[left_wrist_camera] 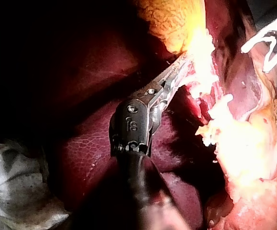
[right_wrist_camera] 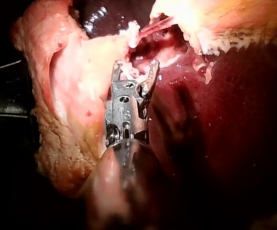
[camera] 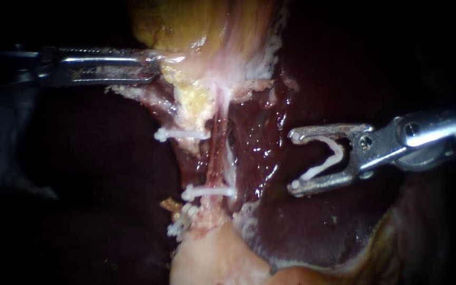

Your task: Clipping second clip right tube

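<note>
A thin reddish tube (camera: 215, 150) runs down from the gallbladder (camera: 196, 26), with a paler strand (camera: 231, 163) to its right. One white clip (camera: 207, 191) crosses the tube low down. Another clip (camera: 183, 134) sits higher, on tissue to the left, and a third (camera: 180, 224) lies lower still. My right instrument (camera: 294, 161) stands to the right of the tube, apart from it, its jaws spread wide around an open white clip (camera: 327, 158) seated between them. My left instrument (camera: 154, 66) is shut on pale gallbladder tissue and holds it taut, as the left wrist view (left_wrist_camera: 183, 67) also shows.
Dark red liver (camera: 302, 227) lies behind and around the tube, wet and glistening near it. Pale fatty tissue (camera: 212, 258) bulges below the clips. In the right wrist view my right instrument (right_wrist_camera: 136, 69) faces the tube, with a thick pale fold (right_wrist_camera: 71, 96) beside it.
</note>
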`<state>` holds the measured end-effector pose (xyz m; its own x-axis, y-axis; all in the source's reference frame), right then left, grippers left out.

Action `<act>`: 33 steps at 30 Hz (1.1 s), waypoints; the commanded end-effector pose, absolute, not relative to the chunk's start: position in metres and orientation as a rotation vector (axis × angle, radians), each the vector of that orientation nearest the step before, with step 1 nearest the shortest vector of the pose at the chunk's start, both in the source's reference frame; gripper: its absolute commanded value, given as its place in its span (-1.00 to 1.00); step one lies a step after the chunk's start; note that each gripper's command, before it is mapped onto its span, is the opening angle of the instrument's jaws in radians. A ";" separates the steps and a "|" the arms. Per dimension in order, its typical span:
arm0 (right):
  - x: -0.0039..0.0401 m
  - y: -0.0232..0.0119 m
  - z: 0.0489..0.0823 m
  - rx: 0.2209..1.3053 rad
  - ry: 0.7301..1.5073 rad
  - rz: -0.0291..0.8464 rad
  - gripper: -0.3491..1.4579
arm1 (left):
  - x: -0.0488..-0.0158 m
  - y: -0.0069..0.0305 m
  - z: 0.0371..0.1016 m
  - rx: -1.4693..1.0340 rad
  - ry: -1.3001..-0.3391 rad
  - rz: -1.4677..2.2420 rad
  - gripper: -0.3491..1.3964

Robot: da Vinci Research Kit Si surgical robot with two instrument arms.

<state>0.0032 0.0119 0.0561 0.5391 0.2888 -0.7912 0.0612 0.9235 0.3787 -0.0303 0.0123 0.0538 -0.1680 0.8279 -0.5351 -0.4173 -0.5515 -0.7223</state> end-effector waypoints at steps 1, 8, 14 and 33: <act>0.0032 0.0119 0.0562 0.386 0.999 0.140 -0.06 | -0.0302 0.0124 0.0537 -1.217 -0.530 1.837 -1.00; 0.0032 0.0119 0.0562 0.386 0.999 0.140 -0.06 | -0.0283 0.0137 0.0502 -1.216 -0.545 1.823 -1.00; 0.0033 0.0119 0.0562 0.386 0.999 0.140 -0.06 | -0.0262 0.0152 0.0468 -1.240 -0.512 1.795 -1.00; 0.0104 0.0099 0.0582 0.558 0.973 0.318 -0.07 | -0.0263 0.0147 0.0466 -1.237 -0.504 1.794 -1.00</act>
